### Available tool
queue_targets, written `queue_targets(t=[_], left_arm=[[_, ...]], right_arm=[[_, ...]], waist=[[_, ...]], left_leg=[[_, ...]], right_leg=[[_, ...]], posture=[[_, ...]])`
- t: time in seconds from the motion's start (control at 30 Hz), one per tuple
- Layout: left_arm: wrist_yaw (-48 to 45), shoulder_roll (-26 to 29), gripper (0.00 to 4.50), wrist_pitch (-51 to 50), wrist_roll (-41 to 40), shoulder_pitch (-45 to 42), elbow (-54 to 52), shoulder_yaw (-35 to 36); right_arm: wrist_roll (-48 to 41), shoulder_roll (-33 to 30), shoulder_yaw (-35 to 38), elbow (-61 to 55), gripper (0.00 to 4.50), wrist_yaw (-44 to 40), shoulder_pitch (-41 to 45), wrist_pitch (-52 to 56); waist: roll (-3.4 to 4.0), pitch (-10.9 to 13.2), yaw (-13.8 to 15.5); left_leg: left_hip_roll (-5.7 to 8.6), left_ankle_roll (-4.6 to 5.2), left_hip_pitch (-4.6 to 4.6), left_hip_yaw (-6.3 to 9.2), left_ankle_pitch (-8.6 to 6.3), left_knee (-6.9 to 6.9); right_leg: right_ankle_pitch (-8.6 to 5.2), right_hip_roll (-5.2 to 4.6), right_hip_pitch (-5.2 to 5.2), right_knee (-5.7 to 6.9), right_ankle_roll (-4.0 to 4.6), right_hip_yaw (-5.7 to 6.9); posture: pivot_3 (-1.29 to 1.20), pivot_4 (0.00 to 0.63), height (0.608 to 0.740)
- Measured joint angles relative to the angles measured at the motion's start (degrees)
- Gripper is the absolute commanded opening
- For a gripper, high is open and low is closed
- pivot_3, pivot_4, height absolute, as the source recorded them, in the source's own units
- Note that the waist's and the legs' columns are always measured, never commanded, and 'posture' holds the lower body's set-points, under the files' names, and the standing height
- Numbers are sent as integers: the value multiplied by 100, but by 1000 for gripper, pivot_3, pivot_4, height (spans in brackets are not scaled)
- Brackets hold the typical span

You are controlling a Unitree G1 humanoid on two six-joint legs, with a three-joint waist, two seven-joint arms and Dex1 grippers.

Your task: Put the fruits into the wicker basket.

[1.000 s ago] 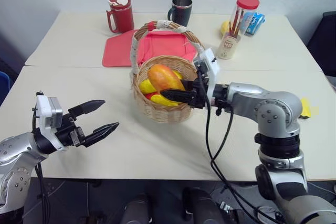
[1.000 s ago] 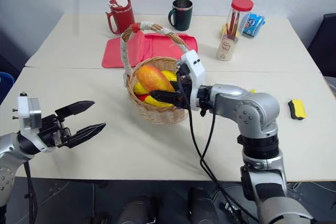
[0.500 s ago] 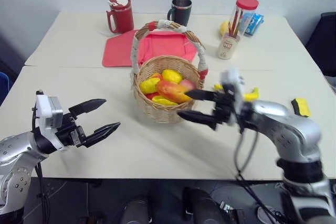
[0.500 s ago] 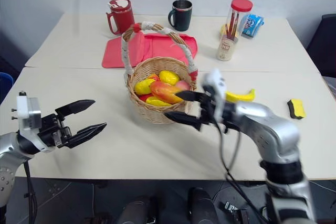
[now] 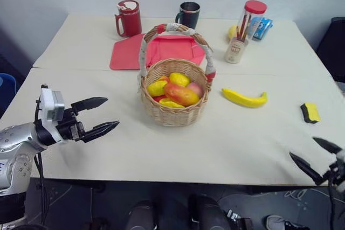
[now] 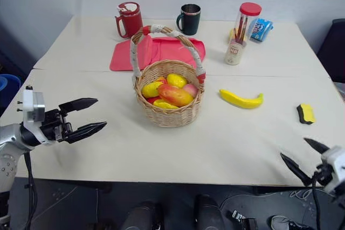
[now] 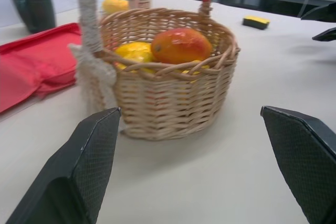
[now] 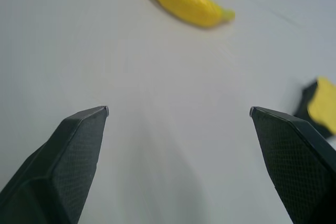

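Banana (image 5: 243, 98) next: it lies flat on the table (image 5: 215, 149), right of the basket (image 5: 175, 112), well apart from it. Basket already holds the mango (image 5: 180, 93) and yellow fruits. My right claw (image 6: 303, 157) is spread wide and empty, at the near table edge, well short of the banana. Plan: bring it over the banana's middle, jaws across the curve, not along it. Left claw (image 5: 97, 117) is also spread, empty, left of the basket. Another yellow fruit (image 5: 232, 30) behind the pencil cup (image 5: 235, 48) is mostly hidden; can't tell what it is.
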State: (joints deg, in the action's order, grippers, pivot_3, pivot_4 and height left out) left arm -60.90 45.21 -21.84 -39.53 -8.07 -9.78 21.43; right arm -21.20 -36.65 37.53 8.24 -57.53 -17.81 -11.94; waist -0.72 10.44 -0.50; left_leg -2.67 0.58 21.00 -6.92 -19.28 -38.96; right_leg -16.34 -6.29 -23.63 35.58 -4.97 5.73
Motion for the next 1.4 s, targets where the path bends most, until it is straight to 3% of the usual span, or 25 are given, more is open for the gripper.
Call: queue_targets(t=[0.17,0.37,0.57,0.7,0.8,1.07,1.2,1.3,1.4], left_arm=[[26,3,4500,-193,-14,-189,-128,-169],[77,-49,4500,-248,-102,-435,-729,-412],[227,-147,4500,-367,-120,-137,-956,-461],[363,-168,4500,-366,-126,130,-1220,-393],[420,-169,4500,-368,-145,251,-1263,-319],[582,-143,4500,-402,-194,424,-1431,-64],[708,-148,4500,-443,-241,543,-1521,51],[847,-178,4500,-495,-352,872,-1711,278],[937,-186,4500,-525,-402,1109,-1715,507]], right_arm=[[10,-325,-301,321,4471,34,832,-163],[391,-1288,-2048,1197,4471,-751,3617,853],[1502,-906,-3600,3314,4471,-857,6234,1294],[2306,-676,-4345,4582,4304,-834,7213,942],[2541,-540,-4486,5224,3601,-828,7432,789],[2790,-536,-4617,5863,888,-1863,7946,821],[2222,-783,-4386,5042,720,-2887,7454,864],[996,-1742,-4538,2564,720,-3077,5977,2004],[-321,-2316,-4540,250,720,-3089,5157,3754]], waist=[[8,2,-183],[21,8,-203],[30,14,-126],[30,15,-83],[30,15,-94],[34,16,-128],[34,17,-96],[43,22,-14],[55,29,-58]], left_leg=[[-13,-19,-12,-6,-1,0],[-15,-28,-12,3,9,-1],[-5,-23,25,-9,14,-11],[-5,-24,40,9,14,-11],[0,-18,44,5,16,-13],[-7,-20,37,2,18,-15],[-6,-19,42,7,17,-14],[-7,-18,54,21,8,-14],[-14,-21,41,15,8,-16]], right_leg=[[-6,-12,-2,14,12,-9],[-19,-12,-6,26,33,-7],[-22,-3,-41,35,36,-3],[-23,-6,-41,34,37,5],[-19,-8,-40,38,31,10],[-16,-3,-40,36,25,7],[-16,-11,-38,40,24,9],[-16,-29,-38,31,24,12],[-16,-28,-38,21,25,16]], posture=[[0,150,740],[0,150,740],[0,150,740],[0,150,740],[0,150,740],[0,150,740],[0,150,740],[0,150,740],[0,150,740]])
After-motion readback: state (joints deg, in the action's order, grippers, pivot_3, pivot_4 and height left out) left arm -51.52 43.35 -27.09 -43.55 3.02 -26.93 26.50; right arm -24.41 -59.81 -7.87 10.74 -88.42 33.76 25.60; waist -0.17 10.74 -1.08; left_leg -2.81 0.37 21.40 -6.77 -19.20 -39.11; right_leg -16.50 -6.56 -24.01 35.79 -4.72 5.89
